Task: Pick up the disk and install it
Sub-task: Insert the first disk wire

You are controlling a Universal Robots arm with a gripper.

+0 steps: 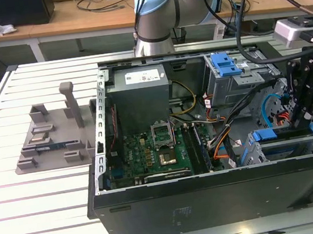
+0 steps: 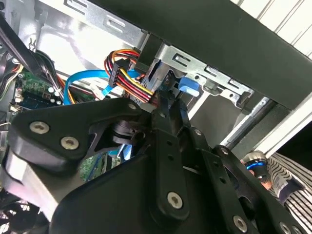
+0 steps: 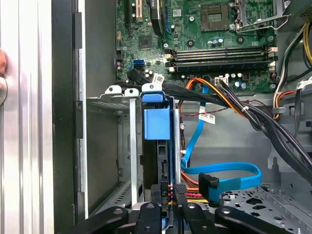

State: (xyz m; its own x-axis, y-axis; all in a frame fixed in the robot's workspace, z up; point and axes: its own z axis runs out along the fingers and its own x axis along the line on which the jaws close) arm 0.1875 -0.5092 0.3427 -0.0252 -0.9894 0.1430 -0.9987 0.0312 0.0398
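Slatted table (image 1: 55, 221); hand (image 3: 168, 214) at disk (image 3: 163, 168), seated in cage (image 3: 131, 146).

computer case (image 1: 211, 193): matt black painted metal | drive cage (image 1: 238, 81) inside the case: bare grey sheet metal, blue plastic latch (image 1: 225, 63) atop | motherboard (image 1: 150, 155): green, dull | holder stand (image 1: 50, 138) beside the case: matt grey plastic | gripper (image 3: 165, 214): matt black | table (image 1: 38, 223): white ribbed metal slats
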